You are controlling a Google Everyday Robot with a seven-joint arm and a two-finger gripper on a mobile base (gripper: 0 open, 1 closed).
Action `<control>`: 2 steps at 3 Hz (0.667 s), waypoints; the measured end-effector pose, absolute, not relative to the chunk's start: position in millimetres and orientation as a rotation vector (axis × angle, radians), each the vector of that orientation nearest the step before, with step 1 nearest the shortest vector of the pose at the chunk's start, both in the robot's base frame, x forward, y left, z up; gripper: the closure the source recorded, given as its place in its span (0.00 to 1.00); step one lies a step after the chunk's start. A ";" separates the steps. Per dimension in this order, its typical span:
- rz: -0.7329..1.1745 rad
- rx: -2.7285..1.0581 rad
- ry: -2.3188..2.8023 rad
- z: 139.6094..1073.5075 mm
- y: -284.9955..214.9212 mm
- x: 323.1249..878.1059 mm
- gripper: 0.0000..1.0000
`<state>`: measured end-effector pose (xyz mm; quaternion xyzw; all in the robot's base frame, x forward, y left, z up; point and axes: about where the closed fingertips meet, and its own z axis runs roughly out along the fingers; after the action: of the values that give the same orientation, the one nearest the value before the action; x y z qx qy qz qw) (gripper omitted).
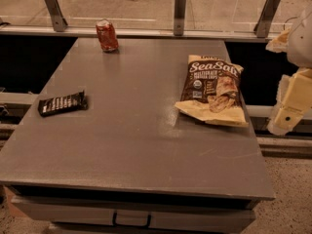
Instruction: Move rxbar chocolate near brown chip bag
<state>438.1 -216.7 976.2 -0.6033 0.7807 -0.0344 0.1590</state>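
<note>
I see the gripper [288, 115] off the right side of the counter [126, 145], beyond the brown chip bag [212, 89], with the right edge cutting through the arm [303, 40] above it. The white lettering on the rxbar chocolate [62, 103] is too small for me to read, as is the bag's fine print. The label on the red can [107, 35] is a blur, and the counter's base runs off the bottom edge.

grey flat tabletop [136, 145] | small flat black-wrapped rxbar chocolate [62, 103], white lettering, lying near left edge | large crinkled tan-edged brown chip bag [213, 89] lying right side, well apart from bar | 1 red metal soda can [107, 35] upright at far edge | pale cream gripper [288, 112] off table's right edge, near bag
</note>
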 end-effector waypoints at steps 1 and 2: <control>-0.099 -1.725 2.232 976.2 -216.6 438.1 0.00; -0.066 -1.718 2.213 973.5 -212.3 443.1 0.00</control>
<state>443.1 -212.3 973.5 -0.6042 0.7784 -0.0231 0.1687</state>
